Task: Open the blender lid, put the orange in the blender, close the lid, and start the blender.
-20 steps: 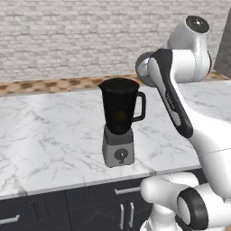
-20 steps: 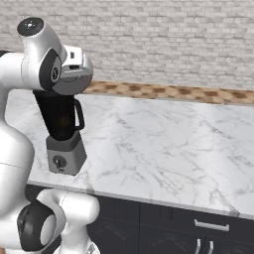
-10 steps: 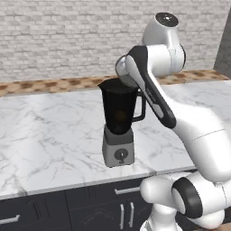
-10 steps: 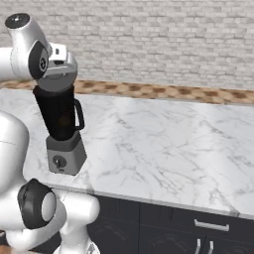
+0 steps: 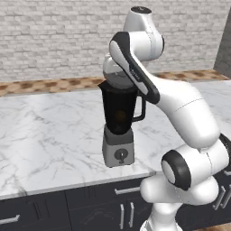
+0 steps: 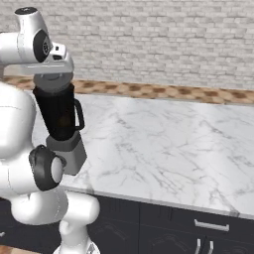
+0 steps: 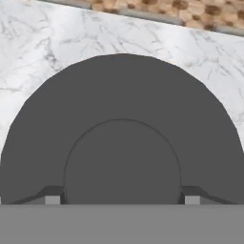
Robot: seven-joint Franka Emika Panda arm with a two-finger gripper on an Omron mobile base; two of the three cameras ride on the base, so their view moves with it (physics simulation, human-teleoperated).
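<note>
The blender (image 5: 118,122) stands on the marble counter, a black jar with a side handle on a grey base with a front dial (image 5: 120,155). A dim orange shape, the orange (image 5: 120,116), shows through the jar wall, also seen as the orange (image 6: 62,120) from the other side. My hand hangs straight over the jar's rim. Under it lies the blender lid (image 7: 122,100), a dark round disc that hides the jar's mouth. My gripper (image 7: 122,198) is shut on the lid's centre knob, one fingertip (image 7: 52,196) at each side of it.
The blender (image 6: 63,131) stands near the counter's front edge. Marble counter (image 6: 163,144) stretches wide to its right, with a brown strip and a brick wall behind. Dark drawers (image 5: 90,207) run below the counter.
The arm has swung left, from beside the blender to above the jar. The jar's mouth was uncovered a second ago; the hand and the lid now sit over it.
</note>
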